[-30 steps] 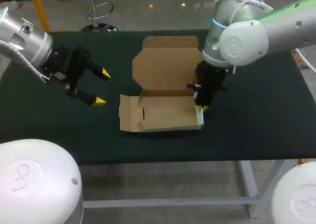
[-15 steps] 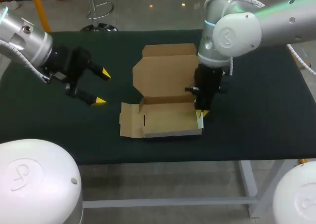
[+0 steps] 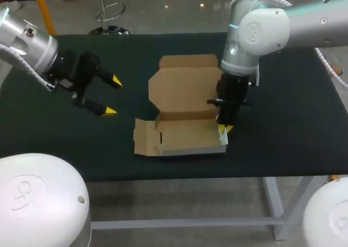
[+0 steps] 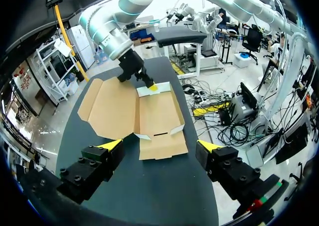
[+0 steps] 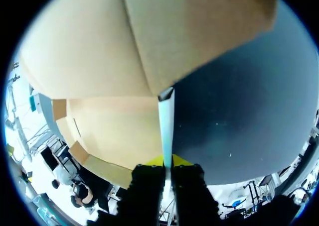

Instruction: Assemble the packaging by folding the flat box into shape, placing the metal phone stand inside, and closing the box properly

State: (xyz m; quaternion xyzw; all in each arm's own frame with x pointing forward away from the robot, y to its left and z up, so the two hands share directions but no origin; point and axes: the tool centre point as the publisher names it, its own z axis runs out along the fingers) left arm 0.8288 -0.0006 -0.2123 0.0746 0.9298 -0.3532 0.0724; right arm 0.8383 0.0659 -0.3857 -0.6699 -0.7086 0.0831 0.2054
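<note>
The half-folded cardboard box is seen on the dark desk. Its lid is laid open flat beyond the tray. The right pincer is pointed down at the tray's end and clamped on the box's thin upright side wall, which is gripped between its yellow tips. The left pincer is held above the desk with its fingers wide apart, and the box is found ahead of it, apart from both tips.
</note>
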